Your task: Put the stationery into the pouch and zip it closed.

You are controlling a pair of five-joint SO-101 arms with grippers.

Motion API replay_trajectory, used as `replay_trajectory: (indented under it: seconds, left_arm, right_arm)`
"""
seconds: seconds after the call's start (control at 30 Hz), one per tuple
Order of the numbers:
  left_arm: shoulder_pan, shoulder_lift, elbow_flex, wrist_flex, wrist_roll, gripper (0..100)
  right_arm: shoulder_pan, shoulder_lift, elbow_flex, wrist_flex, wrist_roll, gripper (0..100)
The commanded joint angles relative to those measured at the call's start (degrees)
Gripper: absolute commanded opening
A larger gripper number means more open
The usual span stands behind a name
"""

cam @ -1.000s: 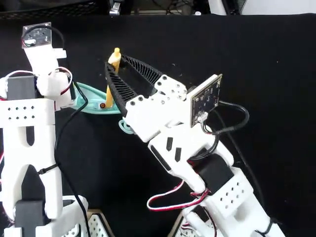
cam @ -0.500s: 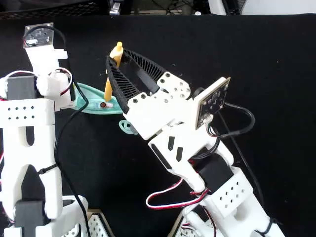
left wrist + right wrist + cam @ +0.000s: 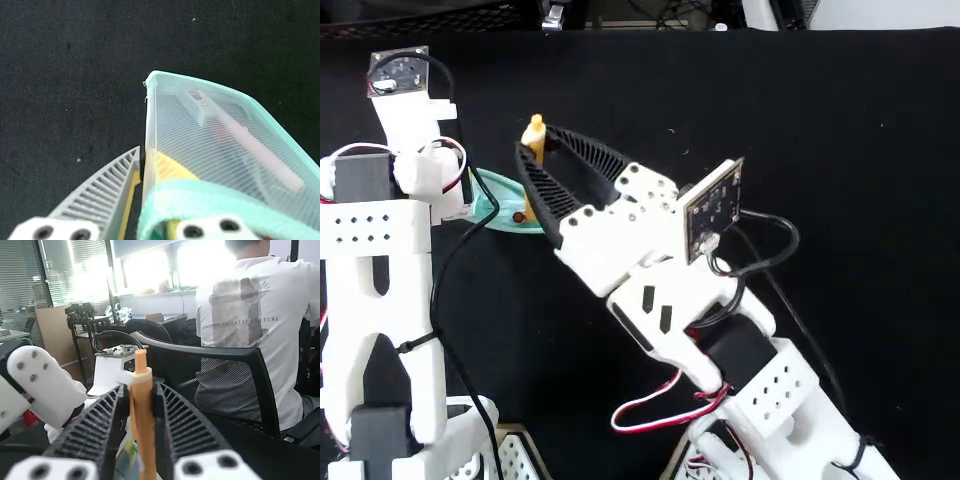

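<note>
A translucent pouch (image 3: pixel 505 196) with teal edging lies at the left of the black table, partly under the left arm. In the left wrist view the pouch (image 3: pixel 220 140) holds a pink pen (image 3: pixel 255 150), and my left gripper (image 3: pixel 142 170) is shut on its rim. My right gripper (image 3: pixel 532 150) is shut on an orange pen (image 3: pixel 533 133), held upright just above the pouch. The same pen (image 3: pixel 142 405) stands between the black ribbed fingers (image 3: pixel 100 430) of my right gripper (image 3: pixel 142 390). Its middle is hidden behind a finger.
The black tabletop (image 3: pixel 840 130) stretches open to the right and back of the pouch. The right arm's body (image 3: pixel 700 310) and its cables cross the middle. The left arm (image 3: pixel 375 260) fills the left side.
My right gripper has carried the orange pen to the left and a little lower, closer over the pouch. The left arm and pouch have stayed put.
</note>
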Motion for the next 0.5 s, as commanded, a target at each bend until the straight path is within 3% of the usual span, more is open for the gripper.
replay_trajectory:
  seconds: [0.0, 0.3, 0.47]
  left_arm:
    - [-0.04, 0.53, 4.26, 0.97, -0.35, 3]
    - [-0.04, 0.53, 4.26, 1.05, -0.35, 3]
    - [-0.04, 0.53, 4.26, 1.05, -0.35, 3]
  right_arm:
    - [-0.88, -0.13, -3.91, -0.09, -0.18, 1.4]
    - [-5.01, -0.13, -2.07, -0.09, -0.53, 1.4]
    - [-3.25, -0.13, 2.51, 0.00, -0.09, 1.4]
